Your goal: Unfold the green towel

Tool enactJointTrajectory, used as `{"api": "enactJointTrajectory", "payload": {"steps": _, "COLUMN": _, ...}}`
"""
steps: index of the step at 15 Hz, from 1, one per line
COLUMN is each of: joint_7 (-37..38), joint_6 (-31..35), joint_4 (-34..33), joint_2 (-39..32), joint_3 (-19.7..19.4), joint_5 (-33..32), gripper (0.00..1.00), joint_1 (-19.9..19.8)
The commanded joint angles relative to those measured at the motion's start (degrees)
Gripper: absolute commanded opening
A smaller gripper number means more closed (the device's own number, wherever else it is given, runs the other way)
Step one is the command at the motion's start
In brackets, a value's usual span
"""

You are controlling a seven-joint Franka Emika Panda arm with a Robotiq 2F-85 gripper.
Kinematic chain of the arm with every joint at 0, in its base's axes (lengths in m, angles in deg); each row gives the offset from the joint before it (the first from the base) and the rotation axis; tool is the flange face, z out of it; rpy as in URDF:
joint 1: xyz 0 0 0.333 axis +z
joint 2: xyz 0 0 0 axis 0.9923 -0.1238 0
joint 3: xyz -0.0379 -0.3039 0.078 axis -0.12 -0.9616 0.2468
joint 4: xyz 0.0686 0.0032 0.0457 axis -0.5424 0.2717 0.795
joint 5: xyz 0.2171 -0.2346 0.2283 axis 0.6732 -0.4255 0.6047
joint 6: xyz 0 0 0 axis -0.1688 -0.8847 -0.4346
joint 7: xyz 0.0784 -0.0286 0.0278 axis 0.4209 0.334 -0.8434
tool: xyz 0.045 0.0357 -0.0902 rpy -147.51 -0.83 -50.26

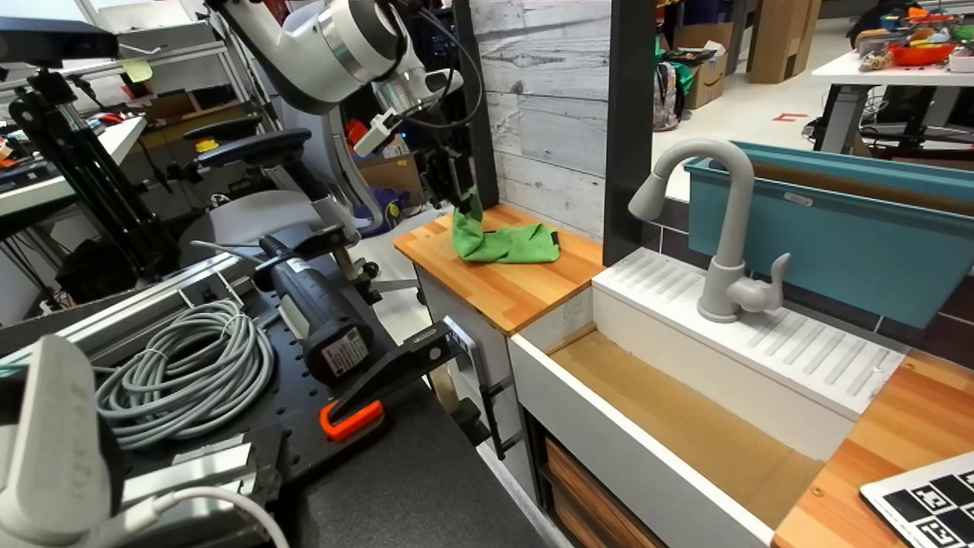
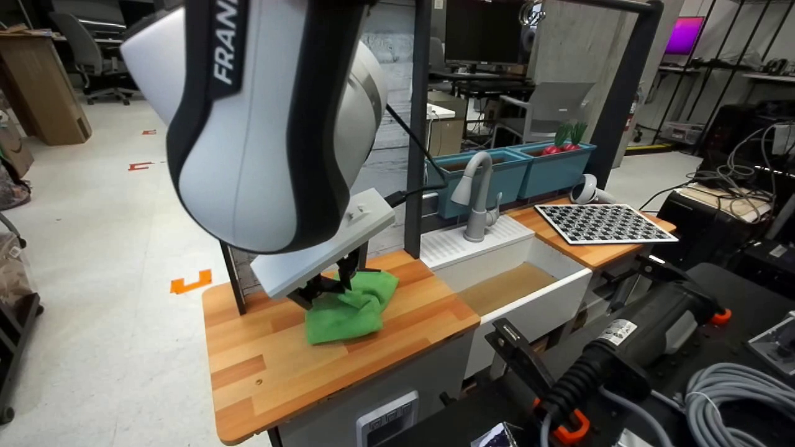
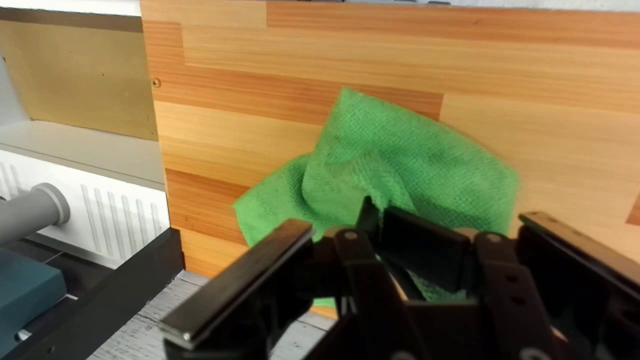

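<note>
We find the green cloth towel (image 3: 440,160) rumpled and folded over itself on a desk (image 3: 240,50) of pale and orange-brown wooden strips, as all three views agree. The black two-fingered tool (image 3: 378,215) points down at the cloth; its fingers (image 3: 425,245) stand close together, and we see a fold of the towel pinched between their tips. In an exterior view, this gripped portion rises as a narrow strip from the wood to the tool, while the remainder lies along the desk, with a small dark patch (image 1: 555,237) at one end. In both exterior views, we observe the white robot arm (image 2: 261,155) with dark trim above the tool. Along the back of the desk stands an upright panel of whitish-grey planks (image 1: 548,114). Just beside the desk, touching it, we note a white rectangular sink (image 1: 609,441) with a brown floor; a grey gooseneck faucet (image 1: 738,221) stands upright on its ridged white ledge, in front of a teal rectangular planter (image 1: 837,251). Past the sink lies a black-and-white checkered board (image 2: 612,223). Well apart from the towel, we see a coil of grey cable (image 1: 186,373) and a black cylindrical device (image 1: 319,327) on a dark perforated board (image 1: 312,445).
</note>
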Motion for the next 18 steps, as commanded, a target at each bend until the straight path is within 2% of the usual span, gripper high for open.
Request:
{"api": "enactJointTrajectory", "payload": {"steps": 1, "joint_7": -2.4, "joint_6": -1.3, "joint_4": 0.2, "joint_2": -0.2, "joint_3": 1.2, "joint_5": -2.1, "gripper": 0.02, "joint_1": 0.9}}
{"api": "enactJointTrajectory", "payload": {"steps": 6, "joint_7": -9.1, "joint_6": -2.5, "joint_4": -0.4, "joint_2": -2.5, "joint_3": 4.1, "joint_5": -1.7, "gripper": 0.02, "joint_1": 0.6}}
{"api": "enactJointTrajectory", "payload": {"steps": 9, "joint_7": -12.9, "joint_6": -5.6, "joint_4": -0.7, "joint_2": -4.1, "joint_3": 4.8, "joint_5": -1.6, "gripper": 0.02, "joint_1": 0.8}}
{"api": "enactJointTrajectory", "payload": {"steps": 15, "joint_7": -18.9, "joint_6": -7.1, "joint_4": -1.2, "joint_2": -6.0, "joint_3": 5.5, "joint_5": -1.8, "gripper": 0.02, "joint_1": 0.5}}
{"api": "enactJointTrajectory", "payload": {"steps": 16, "joint_7": -19.4, "joint_6": -7.9, "joint_4": -1.5, "joint_2": -6.3, "joint_3": 5.4, "joint_5": -1.8, "gripper": 0.07, "joint_1": 0.5}}
{"api": "enactJointTrajectory", "payload": {"steps": 17, "joint_7": -20.1, "joint_6": -8.9, "joint_4": -1.9, "joint_2": -6.6, "joint_3": 5.5, "joint_5": -1.6, "gripper": 0.32, "joint_1": 0.3}}
{"api": "enactJointTrajectory", "payload": {"steps": 18, "joint_7": -20.5, "joint_6": -10.2, "joint_4": -2.3, "joint_2": -6.6, "joint_3": 5.7, "joint_5": -1.4, "gripper": 0.35, "joint_1": 0.1}}
